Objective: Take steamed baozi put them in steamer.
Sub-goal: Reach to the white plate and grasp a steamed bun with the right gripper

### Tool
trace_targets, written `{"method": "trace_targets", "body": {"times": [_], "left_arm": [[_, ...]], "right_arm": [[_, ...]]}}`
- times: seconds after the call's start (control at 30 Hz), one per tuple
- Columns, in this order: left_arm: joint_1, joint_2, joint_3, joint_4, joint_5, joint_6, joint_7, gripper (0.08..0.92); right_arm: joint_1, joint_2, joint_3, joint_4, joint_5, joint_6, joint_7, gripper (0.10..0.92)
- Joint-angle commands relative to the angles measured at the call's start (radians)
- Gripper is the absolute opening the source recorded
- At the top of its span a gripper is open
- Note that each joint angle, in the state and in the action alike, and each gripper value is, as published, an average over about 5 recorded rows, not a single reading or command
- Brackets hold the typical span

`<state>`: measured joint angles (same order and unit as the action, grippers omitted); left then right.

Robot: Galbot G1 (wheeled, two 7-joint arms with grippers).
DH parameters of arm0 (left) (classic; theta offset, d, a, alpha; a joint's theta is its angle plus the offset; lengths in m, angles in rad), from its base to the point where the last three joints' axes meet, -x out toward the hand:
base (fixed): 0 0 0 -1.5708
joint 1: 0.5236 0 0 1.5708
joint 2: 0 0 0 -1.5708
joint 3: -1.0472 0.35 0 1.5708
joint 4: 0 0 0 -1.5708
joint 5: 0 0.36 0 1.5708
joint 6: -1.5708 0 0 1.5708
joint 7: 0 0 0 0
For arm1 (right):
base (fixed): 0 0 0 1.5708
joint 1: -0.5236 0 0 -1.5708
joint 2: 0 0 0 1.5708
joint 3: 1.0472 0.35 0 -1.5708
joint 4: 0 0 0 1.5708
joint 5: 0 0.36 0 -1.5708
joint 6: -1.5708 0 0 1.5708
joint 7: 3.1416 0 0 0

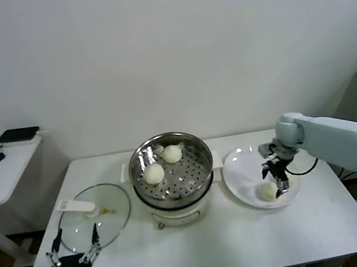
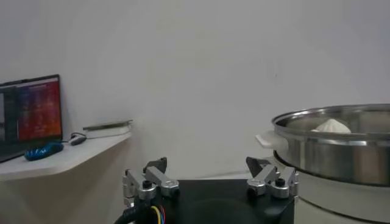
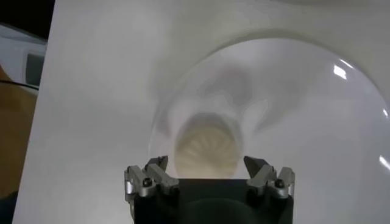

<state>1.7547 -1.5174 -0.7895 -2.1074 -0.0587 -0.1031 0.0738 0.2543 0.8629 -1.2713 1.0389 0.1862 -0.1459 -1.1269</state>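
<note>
1. Hovering directly over the white plate (image 1: pixel 239 177) at the right of the table (image 1: pixel 202 244): right gripper (image 1: pixel 273 174), jaws spread wide, one to each side of a baozi (image 1: pixel 268 191) lying below; fingers (image 3: pixel 149 176) clear of the dough in the right wrist view, nothing gripped.
2. Resting on the plate's near part: that single baozi (image 3: pixel 206 149), pleated top facing up.
3. Standing at table centre, just left of the plate: steamer (image 1: pixel 190 146), steel basket on a white base.
4. Lying on the perforated floor of the steamer: two baozi, one toward the far side (image 1: pixel 172 153), one nearer and to the left (image 1: pixel 153 173); apart from each other.
5. Lying flat at the left of the steamer: glass lid (image 1: pixel 112 227) with white handle.
6. Parked at the near-left table edge, just in front of the lid: left gripper (image 1: pixel 74 255), jaws open, holding nothing.
</note>
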Motion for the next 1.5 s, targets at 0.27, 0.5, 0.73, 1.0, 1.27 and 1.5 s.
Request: {"method": "trace_targets", "body": {"times": [0.27, 0.5, 0.73, 1.0, 1.27, 1.5], "left_arm": [[0.000, 0.000, 0.002, 0.005, -0.001, -0.003, -0.001, 0.823], [-0.001, -0.001, 0.002, 0.006, 0.000, -0.003, -0.001, 0.823], [-0.003, -0.002, 0.003, 0.009, 0.001, -0.002, -0.001, 0.823], [-0.004, -0.003, 0.003, 0.009, 0.002, -0.001, -0.003, 0.823], [-0.008, -0.003, 0.002, 0.006, 0.003, 0.001, -0.003, 0.823], [-0.008, -0.002, -0.001, 0.005, 0.003, 0.003, -0.003, 0.823]], "right_arm": [[-0.034, 0.029, 0.030, -0.058, -0.022, 0.002, -0.001, 0.823], [-0.047, 0.032, 0.040, -0.067, -0.025, 0.000, -0.003, 0.823], [-0.053, 0.036, 0.047, -0.071, -0.027, -0.001, -0.006, 0.823], [-0.056, 0.037, 0.053, -0.071, -0.027, -0.001, -0.006, 0.734], [-0.025, 0.025, 0.052, -0.045, -0.019, 0.004, -0.008, 0.696], [0.125, 0.005, 0.013, 0.038, -0.021, 0.086, -0.036, 0.696]]}}
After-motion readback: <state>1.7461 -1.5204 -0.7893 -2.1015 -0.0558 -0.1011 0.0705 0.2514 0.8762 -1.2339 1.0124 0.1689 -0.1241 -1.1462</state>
